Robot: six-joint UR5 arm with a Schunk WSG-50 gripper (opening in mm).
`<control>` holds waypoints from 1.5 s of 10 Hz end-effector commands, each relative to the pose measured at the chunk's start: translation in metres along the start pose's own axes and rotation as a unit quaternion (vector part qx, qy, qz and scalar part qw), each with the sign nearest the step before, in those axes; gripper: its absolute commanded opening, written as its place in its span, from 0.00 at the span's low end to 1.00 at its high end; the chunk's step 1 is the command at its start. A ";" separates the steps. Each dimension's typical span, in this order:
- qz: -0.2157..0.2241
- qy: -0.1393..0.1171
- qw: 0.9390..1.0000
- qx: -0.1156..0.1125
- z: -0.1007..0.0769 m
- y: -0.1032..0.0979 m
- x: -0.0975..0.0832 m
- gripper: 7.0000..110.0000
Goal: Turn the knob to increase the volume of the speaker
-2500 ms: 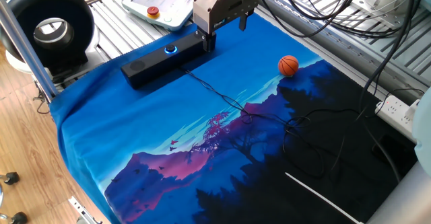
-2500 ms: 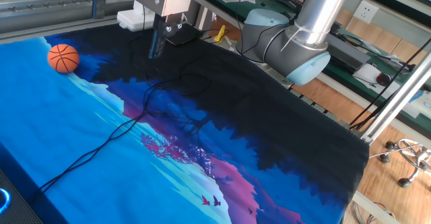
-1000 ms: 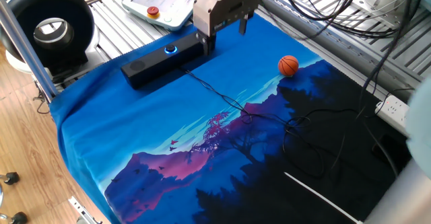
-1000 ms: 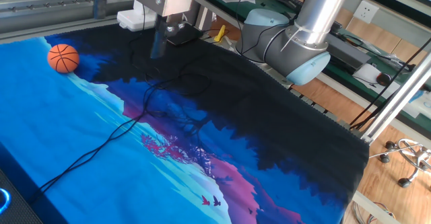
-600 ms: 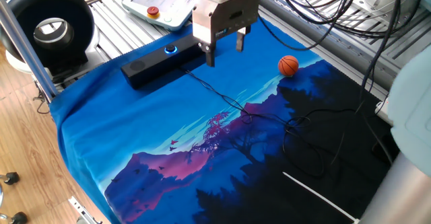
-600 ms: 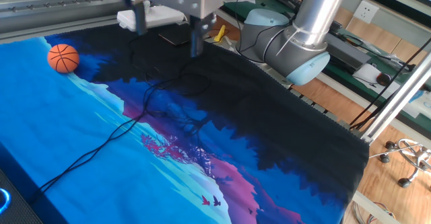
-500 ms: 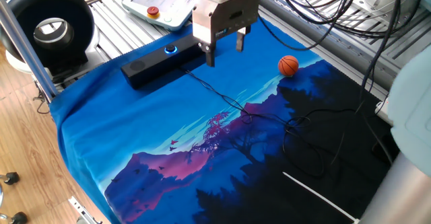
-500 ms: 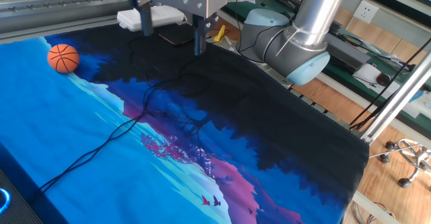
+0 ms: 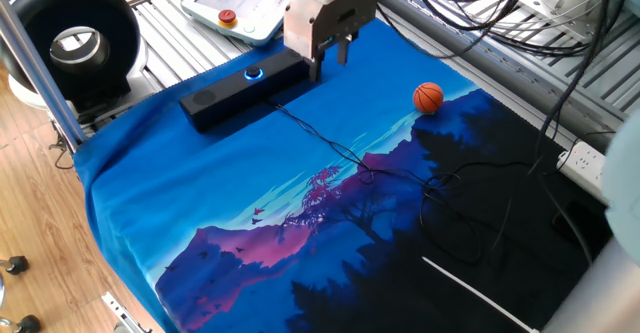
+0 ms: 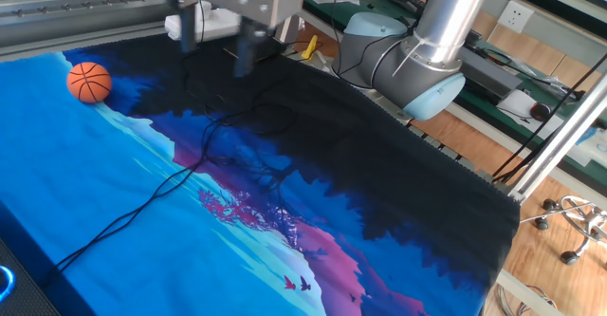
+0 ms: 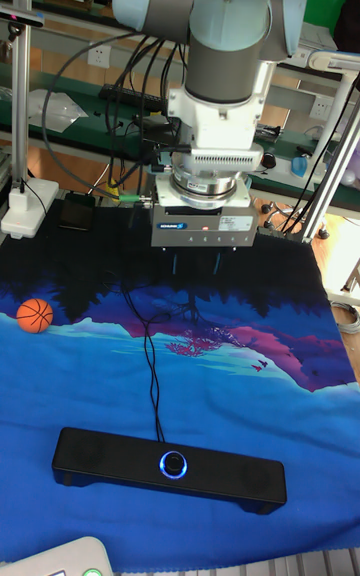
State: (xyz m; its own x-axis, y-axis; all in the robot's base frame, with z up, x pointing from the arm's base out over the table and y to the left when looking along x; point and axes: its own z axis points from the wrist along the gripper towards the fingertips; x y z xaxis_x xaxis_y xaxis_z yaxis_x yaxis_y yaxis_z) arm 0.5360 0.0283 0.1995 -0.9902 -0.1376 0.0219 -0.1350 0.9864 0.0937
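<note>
Fingers apart, the gripper (image 9: 332,55) hovers well away from the speaker (image 11: 168,469), whose small, stiff, likely slick knob (image 11: 174,462) demands a pinch at its rim.

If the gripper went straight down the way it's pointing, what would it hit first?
The gripper would probably meet the printed tablecloth well beyond the speaker, possibly the thin cable there; depth is unclear.

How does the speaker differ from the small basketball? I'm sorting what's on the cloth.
The speaker is a long, flat black bar; the basketball is a small orange sphere. The speaker has a cable and a blue-lit knob; the basketball has neither. Both rest on the blue cloth, untouched by the claw.
</note>
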 end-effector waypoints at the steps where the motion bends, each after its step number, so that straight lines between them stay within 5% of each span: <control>1: 0.002 -0.026 1.000 0.004 -0.004 -0.001 -0.012 0.00; 4: 0.026 0.063 0.998 0.014 -0.006 -0.006 0.033 0.00; 6: 0.074 0.062 0.994 0.047 -0.007 -0.021 0.034 0.00; 8: 0.076 0.073 0.993 0.044 -0.007 -0.019 0.039 0.00; 9: 0.060 0.055 0.996 0.022 -0.006 -0.009 0.030 0.00; 10: 0.054 0.027 0.998 0.025 -0.004 -0.011 0.015 0.00; 11: 0.060 -0.015 0.996 0.063 -0.006 -0.031 -0.004 0.00; 12: 0.044 -0.076 0.994 0.068 -0.009 -0.035 -0.035 0.00; 14: 0.037 -0.091 0.993 0.065 -0.010 -0.033 -0.042 0.00; 15: 0.023 -0.052 0.996 0.064 -0.007 -0.032 -0.024 0.00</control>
State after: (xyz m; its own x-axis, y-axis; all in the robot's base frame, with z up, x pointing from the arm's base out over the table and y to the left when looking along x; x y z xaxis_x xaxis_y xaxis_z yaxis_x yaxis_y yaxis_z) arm 0.5606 -0.0011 0.2008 -0.9969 -0.0500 -0.0608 -0.0481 0.9983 -0.0324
